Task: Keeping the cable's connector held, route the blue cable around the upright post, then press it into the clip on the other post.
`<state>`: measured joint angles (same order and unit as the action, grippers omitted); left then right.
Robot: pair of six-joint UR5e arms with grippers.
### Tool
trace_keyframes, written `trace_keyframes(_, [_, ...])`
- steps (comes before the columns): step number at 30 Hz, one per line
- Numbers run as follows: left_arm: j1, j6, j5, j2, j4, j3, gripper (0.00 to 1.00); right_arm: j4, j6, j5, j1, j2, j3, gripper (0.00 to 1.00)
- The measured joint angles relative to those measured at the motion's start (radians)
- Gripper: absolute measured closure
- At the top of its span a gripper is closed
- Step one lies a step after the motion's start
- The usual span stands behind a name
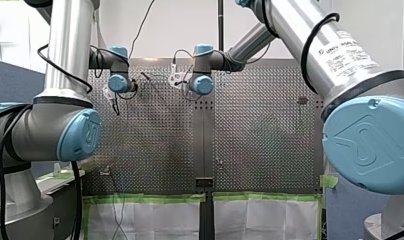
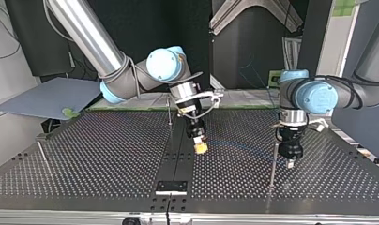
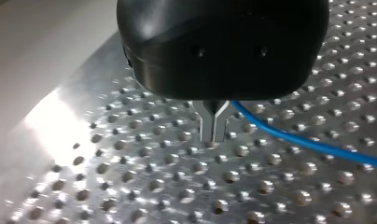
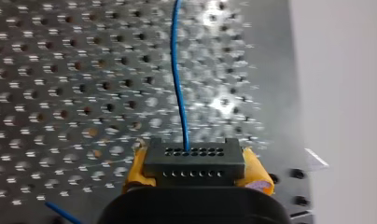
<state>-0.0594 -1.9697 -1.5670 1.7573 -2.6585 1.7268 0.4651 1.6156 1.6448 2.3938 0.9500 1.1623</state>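
My right gripper [image 2: 200,146] is shut on the black connector [image 4: 193,161], which sits between its yellow pads [image 4: 135,170]. The thin blue cable [image 4: 178,88] leaves the connector and runs ahead over the perforated table. In the top view the blue cable [image 2: 237,146] stretches rightward to my left gripper [image 2: 291,163]. Its metal fingers [image 3: 213,128] are shut, tips down at the table, with the blue cable [image 3: 308,142] running past beside them. A thin upright post [image 2: 273,164] stands just beside my left gripper. A second post [image 2: 169,110] stands behind my right gripper.
A third thin post [image 2: 42,152] stands at the top view's left. A black plate [image 2: 171,186] lies on the centre seam near that view's front edge. A short bit of blue cable [image 4: 56,212] shows beside my right gripper. The perforated table [image 1: 260,130] spreads wide around both arms.
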Motion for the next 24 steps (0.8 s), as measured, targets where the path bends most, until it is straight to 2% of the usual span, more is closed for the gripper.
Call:
trace_keyframes(5, [0.009,-0.002,-0.009,0.009,0.010,0.000,1.00,-0.004,0.000,0.000,0.004,-0.026,0.006,1.00])
trace_keyframes(15, [0.019,-0.003,-0.014,0.030,0.015,0.000,1.00,-0.003,-0.001,0.002,-0.004,-0.066,0.038,1.00])
trace_keyframes(16, [0.020,-0.002,-0.016,0.031,0.011,0.000,0.93,-0.003,-0.001,0.003,-0.004,-0.067,0.038,1.00])
trace_keyframes(17, [0.022,-0.001,-0.021,0.032,0.006,0.000,0.78,-0.003,-0.002,0.003,-0.004,-0.068,0.039,1.00])
trace_keyframes(24, [0.024,-0.005,-0.043,0.034,-0.011,0.000,0.78,-0.002,-0.003,0.002,-0.004,-0.081,0.039,1.00])
